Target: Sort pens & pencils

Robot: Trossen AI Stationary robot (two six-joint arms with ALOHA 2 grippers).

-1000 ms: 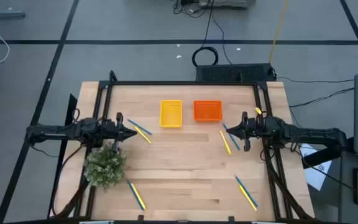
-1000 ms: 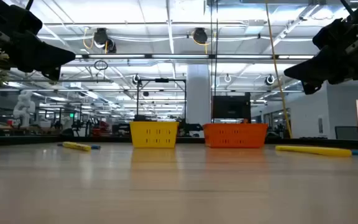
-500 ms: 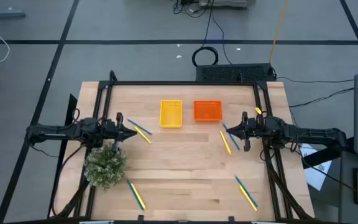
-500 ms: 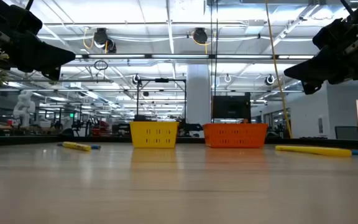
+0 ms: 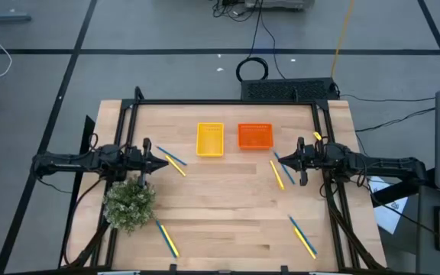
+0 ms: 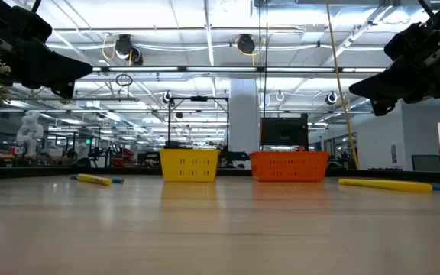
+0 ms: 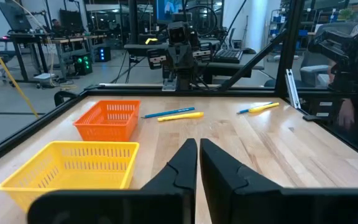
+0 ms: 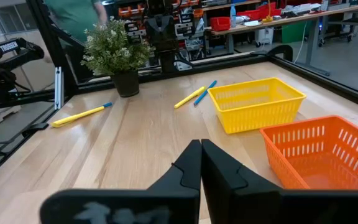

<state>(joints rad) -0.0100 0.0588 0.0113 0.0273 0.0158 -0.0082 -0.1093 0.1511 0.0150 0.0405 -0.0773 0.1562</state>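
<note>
Blue pens and yellow pencils lie flat on the wooden table in pairs: one pair [image 5: 173,160] left of the trays, one pair [image 5: 279,169] right of them, one [image 5: 166,237] near the plant, one [image 5: 302,235] at the near right. My left gripper [image 5: 165,163] hovers shut above the table beside the left pair. My right gripper [image 5: 283,163] hovers shut beside the right pair. Each wrist view shows its own fingers closed together, left [image 7: 198,163] and right [image 8: 200,163], holding nothing.
A yellow tray [image 5: 210,140] and an orange tray [image 5: 255,136] stand side by side at the far middle of the table. A small potted plant [image 5: 130,202] stands near the left arm. A black frame [image 5: 228,101] runs round the table. A person stands beyond the left edge.
</note>
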